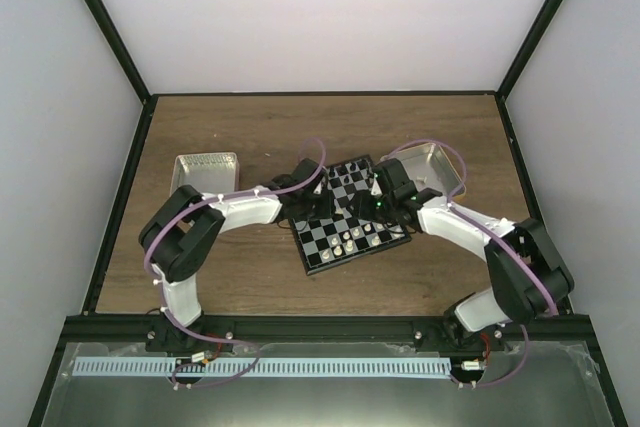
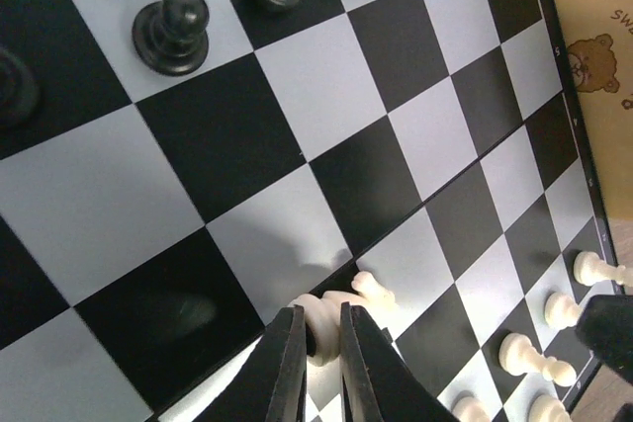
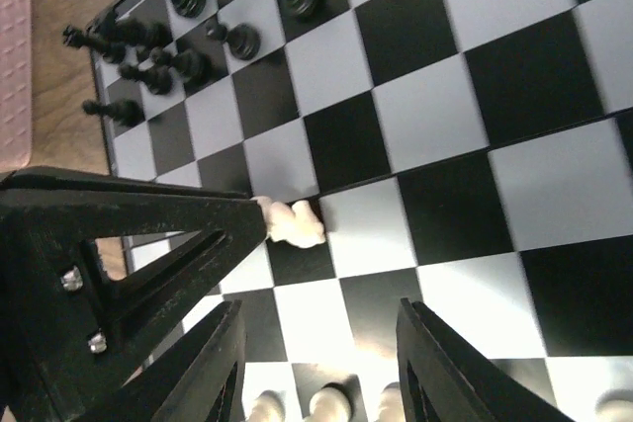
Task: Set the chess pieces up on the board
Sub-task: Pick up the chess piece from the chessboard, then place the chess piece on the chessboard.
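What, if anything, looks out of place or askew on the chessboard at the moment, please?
One cream-white piece looks tipped onto its side near the middle of the board, pinched in the shut left gripper. The other white pieces along the edge and the black pieces stand upright. Nothing else stands out.

board (image 2: 227, 145): smooth, faint sheen | chess pieces (image 2: 524, 355): glossy plastic | table (image 1: 250, 277): matt wood
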Controlling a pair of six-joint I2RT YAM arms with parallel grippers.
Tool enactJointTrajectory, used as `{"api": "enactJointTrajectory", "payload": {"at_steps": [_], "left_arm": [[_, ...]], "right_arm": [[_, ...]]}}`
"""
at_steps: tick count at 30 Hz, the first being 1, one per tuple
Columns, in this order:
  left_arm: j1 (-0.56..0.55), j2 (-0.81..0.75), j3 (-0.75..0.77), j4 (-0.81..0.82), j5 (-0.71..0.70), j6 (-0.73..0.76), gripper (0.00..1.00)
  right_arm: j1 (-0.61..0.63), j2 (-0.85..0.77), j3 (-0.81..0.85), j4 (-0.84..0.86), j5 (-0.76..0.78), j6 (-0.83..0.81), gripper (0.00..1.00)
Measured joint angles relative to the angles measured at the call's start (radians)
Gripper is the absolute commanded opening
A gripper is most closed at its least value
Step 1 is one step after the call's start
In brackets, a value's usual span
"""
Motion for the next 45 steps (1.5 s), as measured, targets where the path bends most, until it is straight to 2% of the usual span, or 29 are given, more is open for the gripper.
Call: {"api": "enactJointTrajectory", "payload": {"at_steps": [9,14,22,29,40,45], "left_arm": [[0.009,-0.092,-0.11,0.051,0.018,-0.004,0.08],[0.028,-0.2,-0.166,0.099,0.066,-0.005,0.08],[0.042,-0.357,-0.187,0.188,0.136,0.004,0.09],[0.047,-0.397,-0.196,0.238,0.181,0.006,0.09],[0.047,-0.397,-0.198,0.272,0.213,0.006,0.09],[0.047,-0.397,-0.198,0.275,0.219,0.006,0.09]], "right_arm": [[-0.03,-0.004,-0.045,0.108,-0.159,0.076,0.44],[-0.094,-0.074,-0.114,0.17,-0.235,0.126,0.51],[-0.11,-0.2,-0.121,0.24,-0.3,0.141,0.52],[-0.111,-0.209,-0.118,0.286,-0.401,0.137,0.5],[-0.11,-0.198,-0.091,0.306,-0.474,0.114,0.33],[-0.11,-0.171,-0.086,0.317,-0.477,0.108,0.2]]}}
